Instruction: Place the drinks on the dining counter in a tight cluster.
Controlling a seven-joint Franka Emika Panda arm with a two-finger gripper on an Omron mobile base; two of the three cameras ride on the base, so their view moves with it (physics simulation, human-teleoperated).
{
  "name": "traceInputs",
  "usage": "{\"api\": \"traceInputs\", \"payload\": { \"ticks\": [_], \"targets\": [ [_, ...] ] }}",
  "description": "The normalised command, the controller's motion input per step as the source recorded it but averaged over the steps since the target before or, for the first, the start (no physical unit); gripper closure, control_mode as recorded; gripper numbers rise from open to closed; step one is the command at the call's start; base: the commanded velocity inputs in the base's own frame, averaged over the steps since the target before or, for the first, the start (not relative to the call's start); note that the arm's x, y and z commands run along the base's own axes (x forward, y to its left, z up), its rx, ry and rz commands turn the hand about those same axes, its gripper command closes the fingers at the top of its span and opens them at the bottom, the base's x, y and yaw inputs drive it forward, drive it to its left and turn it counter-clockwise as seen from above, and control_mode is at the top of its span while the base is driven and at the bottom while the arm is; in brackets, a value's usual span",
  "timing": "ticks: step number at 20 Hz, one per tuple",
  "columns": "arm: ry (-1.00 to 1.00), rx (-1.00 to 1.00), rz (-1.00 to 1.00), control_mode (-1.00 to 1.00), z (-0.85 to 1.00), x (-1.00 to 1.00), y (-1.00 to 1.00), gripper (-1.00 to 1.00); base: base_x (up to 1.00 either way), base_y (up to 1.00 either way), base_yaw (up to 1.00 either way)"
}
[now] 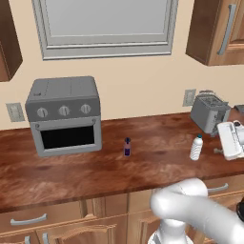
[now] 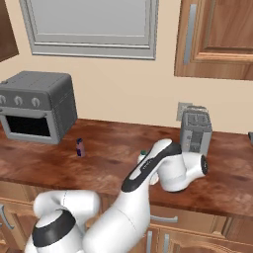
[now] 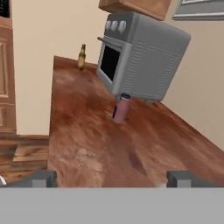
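our fingertips [image 3: 40, 178] stand wide apart with nothing between them, low over the wood counter [image 1: 95, 171]. the gripper [image 1: 231, 139] sits just right of the clear-white water bottle [image 1: 196, 147], by the toaster [image 1: 208, 113]. the purple-blue bottle [image 3: 121, 107] stands ahead, in front of the toaster oven [image 1: 64, 116]; the amber bottle [image 3: 82, 57] is at the far end. we judge them light, stiff, smooth and tippy; take each at mid-body. none on the dining counter yet.

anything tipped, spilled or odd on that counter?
Nothing stands out. The purple bottle, the water bottle and the amber bottle all stand upright on the wood counter, well apart, with no spill visible.
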Motion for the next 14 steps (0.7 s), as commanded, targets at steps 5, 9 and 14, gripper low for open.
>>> {"api": "traceInputs", "payload": {
  "ticks": [5,9,14],
  "targets": [
    [0.21,0.01,0.00,-1.00,-0.14,0.26,-0.25,-1.00,0.00,0.00,0.00],
    [0.14,0.06,0.00,-1.00,-0.16,0.13,-0.28,-1.00,0.00,0.00,0.00],
    [0.00,0.05,0.00,-1.00,-0.27,0.13,-0.05,-1.00,0.00,0.00,0.00]
  ]
}}
